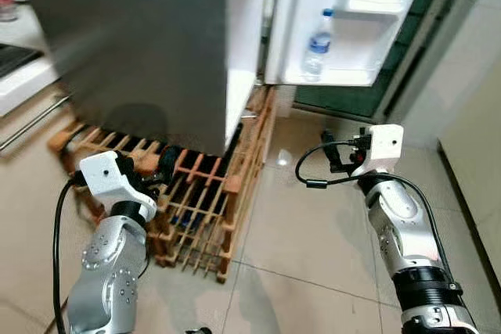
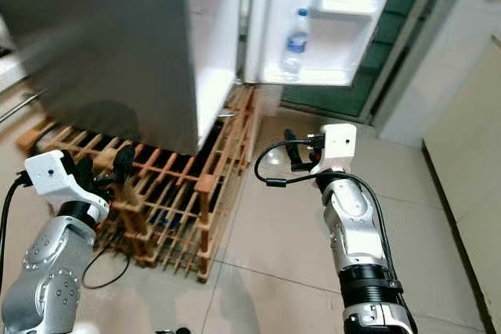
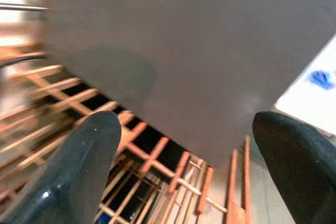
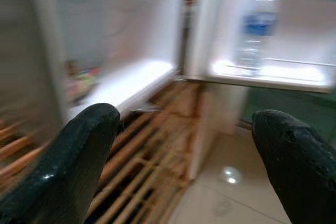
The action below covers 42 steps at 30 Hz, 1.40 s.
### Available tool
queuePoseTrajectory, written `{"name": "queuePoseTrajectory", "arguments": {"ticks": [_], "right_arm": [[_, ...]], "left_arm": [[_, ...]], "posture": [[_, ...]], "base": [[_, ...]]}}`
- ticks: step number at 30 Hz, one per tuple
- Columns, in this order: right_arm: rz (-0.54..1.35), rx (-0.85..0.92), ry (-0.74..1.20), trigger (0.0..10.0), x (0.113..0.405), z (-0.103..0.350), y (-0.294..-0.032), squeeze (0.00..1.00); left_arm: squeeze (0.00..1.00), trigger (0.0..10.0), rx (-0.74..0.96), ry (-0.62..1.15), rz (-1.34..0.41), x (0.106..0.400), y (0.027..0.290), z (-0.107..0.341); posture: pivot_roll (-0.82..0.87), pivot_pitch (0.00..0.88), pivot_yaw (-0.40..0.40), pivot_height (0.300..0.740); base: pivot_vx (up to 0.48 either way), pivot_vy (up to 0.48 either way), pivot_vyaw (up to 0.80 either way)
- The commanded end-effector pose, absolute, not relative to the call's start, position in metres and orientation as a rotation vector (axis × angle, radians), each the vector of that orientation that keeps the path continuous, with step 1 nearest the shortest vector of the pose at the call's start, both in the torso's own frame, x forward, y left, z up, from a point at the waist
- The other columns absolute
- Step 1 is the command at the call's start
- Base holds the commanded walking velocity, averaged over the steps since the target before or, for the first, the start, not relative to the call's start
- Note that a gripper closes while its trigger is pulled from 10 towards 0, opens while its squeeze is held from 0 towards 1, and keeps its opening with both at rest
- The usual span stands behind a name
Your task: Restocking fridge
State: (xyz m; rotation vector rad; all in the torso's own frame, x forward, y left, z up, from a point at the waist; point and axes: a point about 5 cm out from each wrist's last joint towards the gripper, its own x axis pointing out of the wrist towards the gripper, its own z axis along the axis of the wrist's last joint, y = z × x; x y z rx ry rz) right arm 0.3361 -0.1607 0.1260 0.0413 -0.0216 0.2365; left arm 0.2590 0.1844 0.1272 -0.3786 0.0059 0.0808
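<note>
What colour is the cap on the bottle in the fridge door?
Blue, on the clear water bottle; the left eye view shows it best.

fridge (image 1: 149, 44) top cut off, water bottle (image 4: 255, 30) label blurred, fridge interior (image 4: 100, 72) contents smeared

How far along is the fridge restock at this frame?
Done: the fridge door stands open, and one water bottle sits upright in its lower door shelf. In hand: nothing; the left gripper and right gripper are both open and empty, pointed toward the fridge, the left by the wooden pallet and the right over the tile floor. Left: picking up further items, none of which are visible here.
</note>
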Motion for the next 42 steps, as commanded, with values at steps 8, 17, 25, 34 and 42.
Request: {"name": "queuePoseTrajectory", "arguments": {"ticks": [8, 17, 25, 34, 42], "right_arm": [[0.269, 0.060, -0.064, 10.0, 0.343, 0.136, -0.156, 0.00], [0.358, 0.126, -0.029, 10.0, 0.338, 0.123, -0.136, 0.00], [0.390, 0.137, -0.013, 10.0, 0.338, 0.116, -0.127, 0.01], [0.445, 0.143, -0.023, 10.0, 0.345, 0.122, -0.118, 0.03], [0.477, 0.170, -0.023, 10.0, 0.345, 0.122, -0.112, 0.04]], "left_arm": [[0.00, 10.0, -0.324, 0.004, 0.066, 0.269, 0.166, 0.135], [0.00, 10.0, -0.063, -0.027, 0.258, 0.257, 0.194, 0.145], [0.00, 10.0, -0.010, -0.003, 0.265, 0.248, 0.198, 0.150], [0.00, 10.0, 0.031, 0.001, 0.289, 0.260, 0.195, 0.153], [0.00, 10.0, 0.013, 0.057, 0.239, 0.268, 0.188, 0.142]], "posture": [[-0.06, 0.000, -0.056, 0.740], [-0.02, 0.000, -0.037, 0.740], [0.02, 0.000, -0.028, 0.740], [0.02, 0.000, -0.045, 0.740], [0.02, 0.000, -0.048, 0.740]], "base": [[0.000, 0.229, 0.58], [0.000, -0.213, 0.58], [0.000, -0.476, 0.57], [0.000, -0.260, 0.56], [0.000, 0.000, 0.54]]}}
